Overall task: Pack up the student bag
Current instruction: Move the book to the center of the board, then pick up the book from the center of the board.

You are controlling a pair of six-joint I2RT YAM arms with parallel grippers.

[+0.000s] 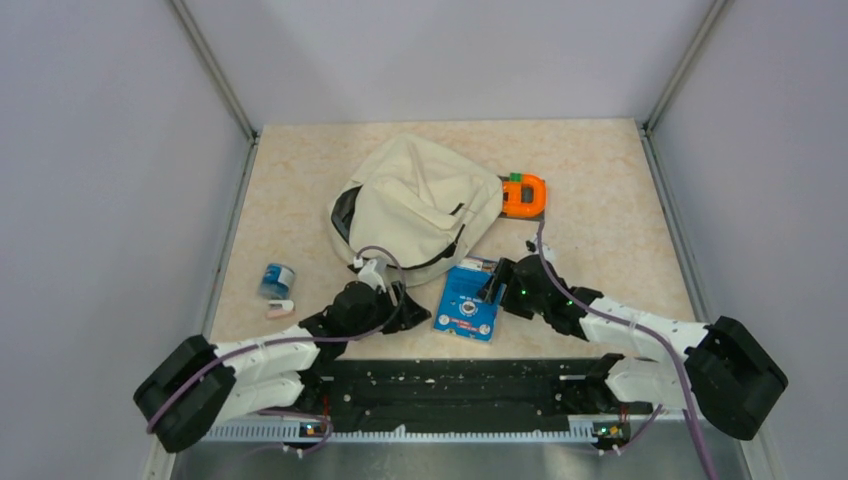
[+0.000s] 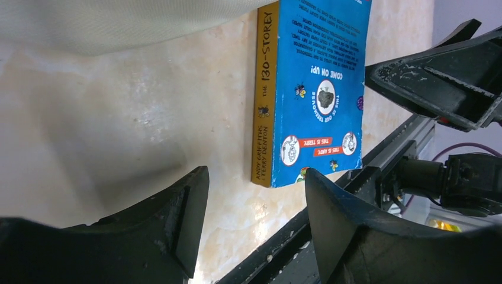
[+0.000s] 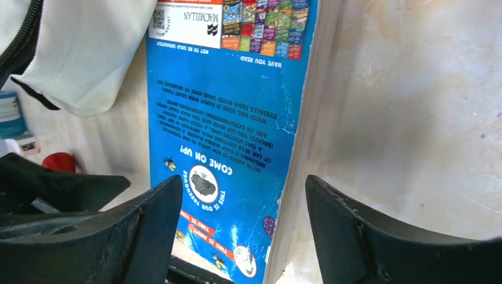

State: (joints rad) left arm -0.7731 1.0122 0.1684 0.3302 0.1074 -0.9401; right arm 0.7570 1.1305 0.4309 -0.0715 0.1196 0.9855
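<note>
The student bag (image 1: 420, 205) is a cream fabric backpack with black straps, lying mid-table with its dark opening to the left. A blue paperback book (image 1: 468, 300) lies flat in front of it. My right gripper (image 1: 497, 285) is open over the book's right side; in the right wrist view the book (image 3: 225, 118) has its page edge between the spread fingers (image 3: 243, 207), which grip nothing. My left gripper (image 1: 398, 300) stands open just left of the book, with the book's spine edge in view between its fingers (image 2: 256, 195). The book's yellow spine (image 2: 263, 94) faces it.
An orange object (image 1: 523, 195) sits on a dark base right of the bag. A small blue-and-white container (image 1: 277, 280) and a pink-white piece (image 1: 280, 308) lie at the left. A black rail (image 1: 450, 385) runs along the near edge. Grey walls enclose the table.
</note>
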